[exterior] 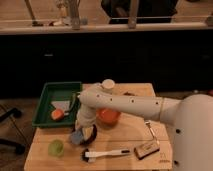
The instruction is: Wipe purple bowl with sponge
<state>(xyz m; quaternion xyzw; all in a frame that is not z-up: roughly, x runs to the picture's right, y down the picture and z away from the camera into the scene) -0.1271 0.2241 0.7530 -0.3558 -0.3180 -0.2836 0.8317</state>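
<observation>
Green tray (44, 106), orange bowl (109, 117), light-green cup (55, 147), white-handled brush (107, 153), brown-and-white block (146, 149), wooden table (126, 138)

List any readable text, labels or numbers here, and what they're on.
None readable.
Brown-and-white block: no legible label.
Robot arm: dark dots only, no lettering.
The gripper, down at the purple bowl and sponge: no marking visible.
</observation>
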